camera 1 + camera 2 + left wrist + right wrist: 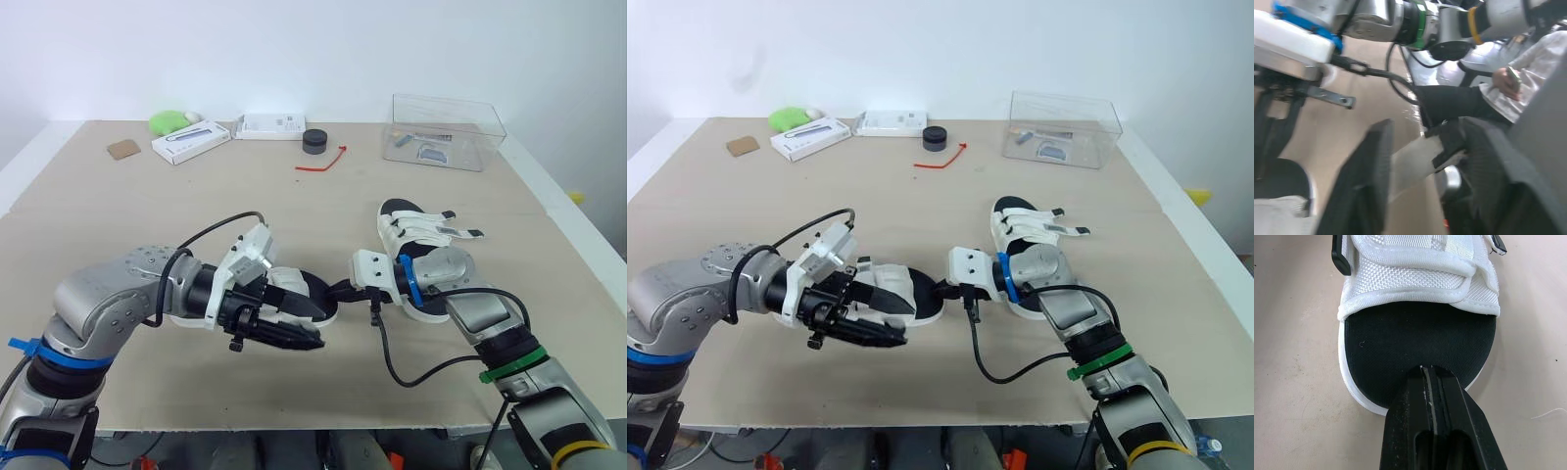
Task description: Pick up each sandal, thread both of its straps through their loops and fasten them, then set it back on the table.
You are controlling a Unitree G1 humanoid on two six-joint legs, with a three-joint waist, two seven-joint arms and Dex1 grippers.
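Low at the centre of the head views, the left tool (1426,134) is reaching over the near sandal (312,291), its fingers spread with a white strap (1413,164) lying loose between them. Just right of it, the right tool (1426,374), tips pressed together, is bearing on the sandal's toe, pinning it to the bench (147,225). Threading seems to be the step in hand. Next, the left fingers need to close on the strap end and steer it to its loop. Further up, right of centre, the second sandal (423,233) is lying flat.
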